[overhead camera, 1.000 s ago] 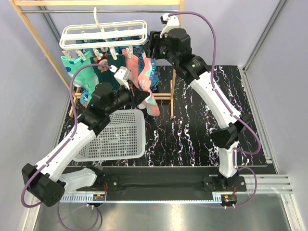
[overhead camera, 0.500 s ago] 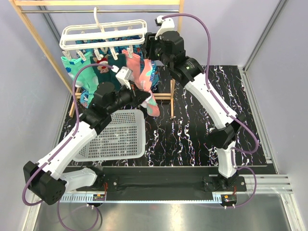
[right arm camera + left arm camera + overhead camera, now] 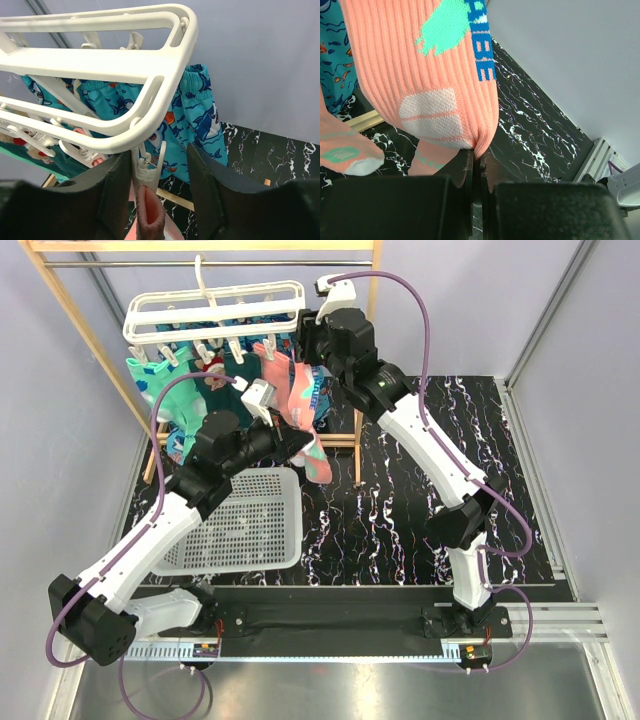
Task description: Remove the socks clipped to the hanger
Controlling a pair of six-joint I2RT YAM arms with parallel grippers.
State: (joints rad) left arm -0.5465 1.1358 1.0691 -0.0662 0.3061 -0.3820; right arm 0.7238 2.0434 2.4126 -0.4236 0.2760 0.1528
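Task barely begun: the hanger [image 3: 215, 312] hung on the wooden rack [image 3: 75, 330] with all visible socks [image 3: 175, 400] clipped, none in the mesh basket [image 3: 245, 525]. The left pincer [image 3: 477, 157] was shut tight on the pink sock [image 3: 435, 75] at its middle. The right pincer [image 3: 162, 200] stood open astride a clip [image 3: 147, 167] holding a pink cuff, not yet squeezing. Plain grey walls; black marbled desk [image 3: 400, 510].

the only writing stands on the pink sock [image 3: 430, 75], just above the tips of the left gripper [image 3: 477, 162], which pinches the sock's middle. blue block letters [image 3: 481, 55] run sideways up the sock's right edge; "be" can be made out, and the letters around it are cut off by the fold. in the top view this print is too small to read.
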